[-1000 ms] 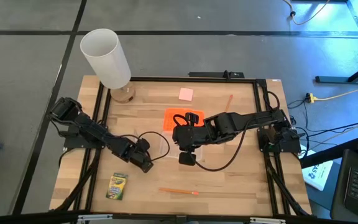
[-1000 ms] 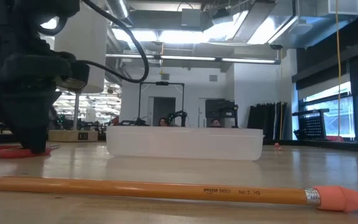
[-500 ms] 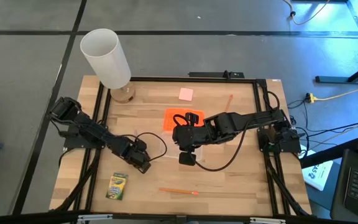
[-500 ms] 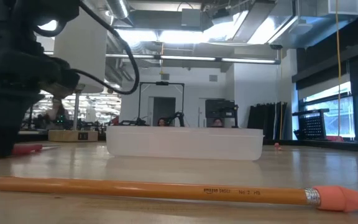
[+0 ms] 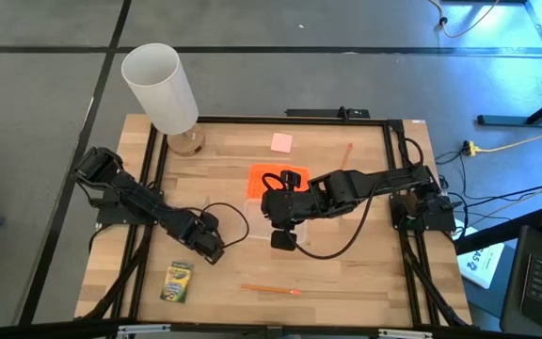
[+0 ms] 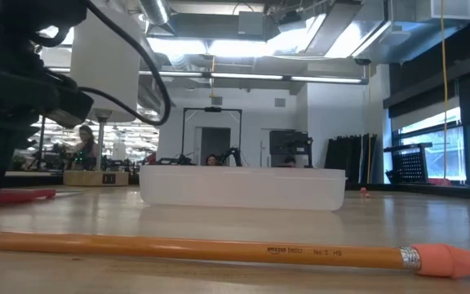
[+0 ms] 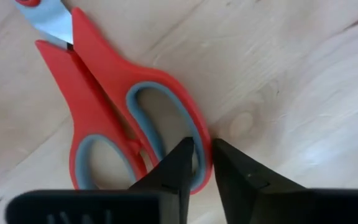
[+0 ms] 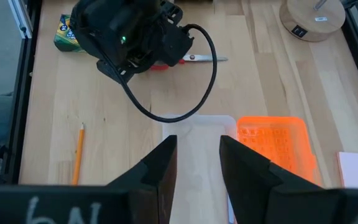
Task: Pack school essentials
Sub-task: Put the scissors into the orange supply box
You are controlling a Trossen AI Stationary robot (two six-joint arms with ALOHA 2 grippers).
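One pair of red-handled scissors with grey-lined loops (image 7: 114, 109) lies flat, blades away from the left gripper (image 7: 202, 163), whose nearly closed fingers (image 7: 178, 163) pinch a handle loop.

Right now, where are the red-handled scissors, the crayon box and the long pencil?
Red-handled scissors (image 7: 98, 93), left wrist view, red handle.
Green-and-yellow crayon box (image 5: 177, 282), high view, lid centre.
Orange wooden pencil (image 6: 194, 248), low view, mid-shaft.

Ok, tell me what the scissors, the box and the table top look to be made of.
Scissors: red handles look like smooth moulded plastic with softer grey lining in the loops; the blade looks like bright, reflective metal.
Box: seemingly frosted translucent plastic, milky walls with rounded corners.
Table top: pale wood, visible grain and plank seams, matte finish.
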